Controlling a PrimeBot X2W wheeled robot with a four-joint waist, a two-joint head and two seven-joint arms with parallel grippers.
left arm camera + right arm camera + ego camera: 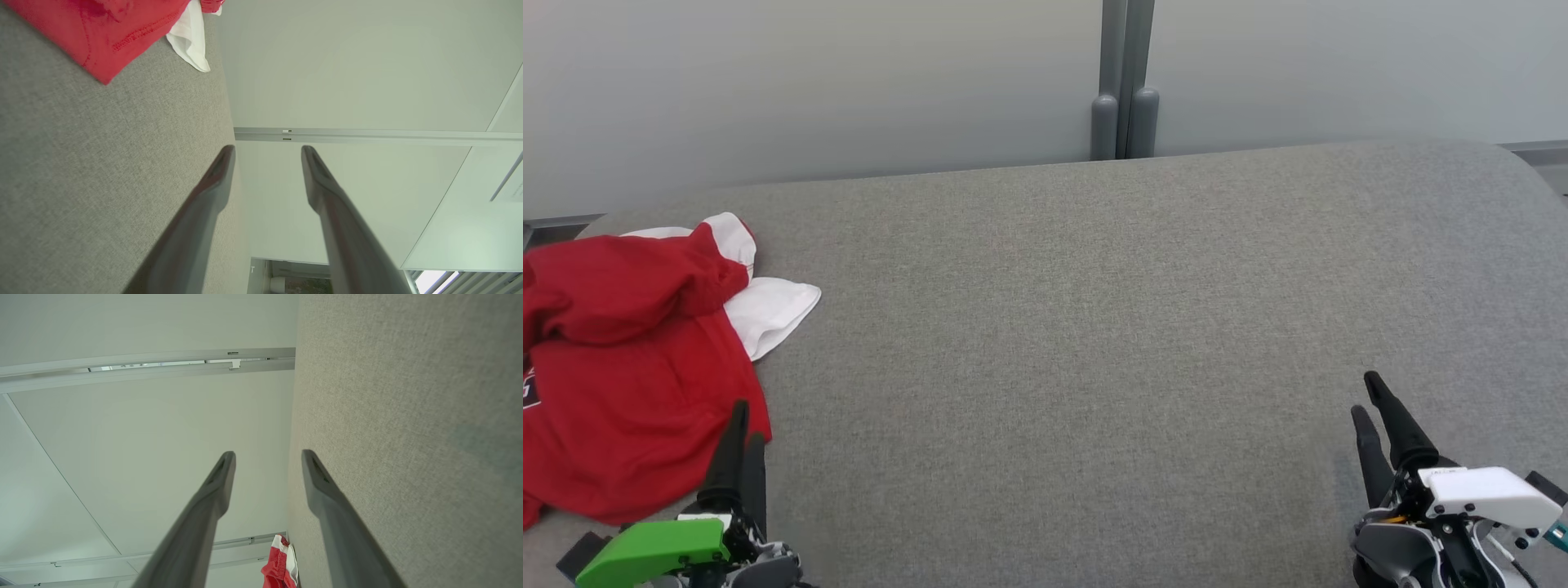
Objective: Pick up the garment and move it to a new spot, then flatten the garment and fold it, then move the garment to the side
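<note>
I see the red-and-white garment [629, 384] crumpled at the left edge of the grey fabric surface [1094, 327]; it looks light, limp and quick to bunch; I'd pinch its near hem corner; left gripper [747, 420] and right gripper [1365, 394] stand parted, empty.

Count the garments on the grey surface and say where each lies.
1. The red and white garment lies crumpled at the left edge of the grey surface, just ahead of the left gripper. It runs past the head view's left border, so more there could be hidden.
</note>
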